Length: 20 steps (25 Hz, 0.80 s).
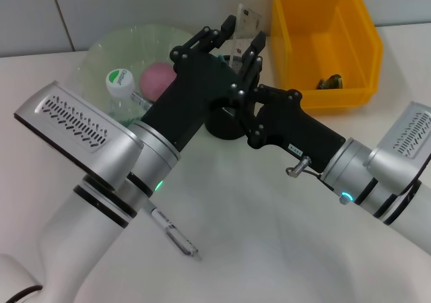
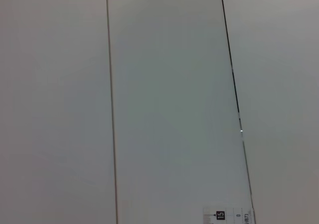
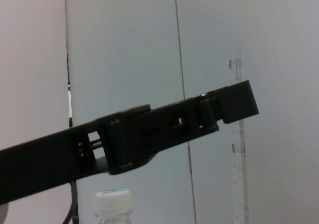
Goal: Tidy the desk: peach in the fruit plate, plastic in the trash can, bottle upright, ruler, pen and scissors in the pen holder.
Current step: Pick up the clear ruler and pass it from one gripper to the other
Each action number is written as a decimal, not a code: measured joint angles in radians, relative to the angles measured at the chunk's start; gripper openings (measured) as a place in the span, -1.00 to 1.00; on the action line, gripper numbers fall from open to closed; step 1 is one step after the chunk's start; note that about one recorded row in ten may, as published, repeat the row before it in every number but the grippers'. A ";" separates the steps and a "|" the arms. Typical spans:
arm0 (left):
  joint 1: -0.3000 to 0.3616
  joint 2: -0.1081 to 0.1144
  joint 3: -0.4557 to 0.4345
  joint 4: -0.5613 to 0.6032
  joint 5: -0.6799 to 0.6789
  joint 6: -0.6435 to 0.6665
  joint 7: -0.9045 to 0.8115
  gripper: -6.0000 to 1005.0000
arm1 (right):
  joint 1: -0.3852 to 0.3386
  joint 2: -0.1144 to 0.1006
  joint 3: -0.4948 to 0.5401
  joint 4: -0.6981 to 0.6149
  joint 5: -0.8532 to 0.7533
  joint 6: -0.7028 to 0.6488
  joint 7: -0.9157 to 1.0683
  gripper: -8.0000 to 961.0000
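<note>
Ruler is standing over the pen holder | left gripper is partly closed on the ruler | right gripper, grip unreadable, should be steadying it vertically before dropping.

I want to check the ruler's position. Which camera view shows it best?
The right wrist view: the clear ruler stands upright against the wall, much of its length showing behind a dark gripper finger. The head view shows only its top above the grippers. The left wrist view catches just its end.
</note>
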 joint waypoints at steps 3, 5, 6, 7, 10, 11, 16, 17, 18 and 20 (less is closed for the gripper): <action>-0.001 0.000 0.000 0.000 0.000 0.000 0.000 -0.20 | 0.000 0.000 0.001 0.001 0.000 -0.003 0.000 -0.64; -0.001 0.000 0.000 0.000 0.001 0.000 0.000 -0.20 | 0.000 0.000 0.005 0.002 0.000 -0.004 0.000 -0.65; -0.001 0.000 0.000 0.000 0.001 0.000 0.000 -0.20 | -0.001 0.000 0.006 0.002 0.000 -0.004 0.000 -0.65; -0.001 0.000 0.000 0.000 0.001 0.000 0.000 -0.20 | -0.001 0.000 0.008 0.003 0.000 -0.004 0.000 -0.66; -0.001 0.000 0.001 0.000 0.001 -0.001 0.000 -0.20 | -0.001 0.000 0.008 0.004 0.000 -0.004 0.000 -0.67; -0.001 0.000 0.002 0.000 0.001 -0.001 0.000 -0.20 | -0.001 0.000 0.008 0.004 0.000 -0.004 0.000 -0.68; -0.001 0.000 0.006 0.000 0.001 -0.001 0.000 -0.20 | -0.002 0.000 0.009 0.007 0.000 -0.005 0.000 -0.71; -0.002 0.000 0.010 0.000 -0.001 -0.002 0.000 -0.20 | -0.002 0.000 0.009 0.007 0.000 -0.005 -0.001 -0.72; -0.002 0.000 0.010 0.000 -0.001 -0.002 0.000 -0.20 | -0.002 0.000 0.009 0.007 0.000 -0.005 -0.001 -0.74; -0.002 0.000 0.013 0.000 -0.002 -0.002 0.000 -0.20 | -0.003 0.000 0.010 0.008 0.000 -0.006 -0.001 -0.78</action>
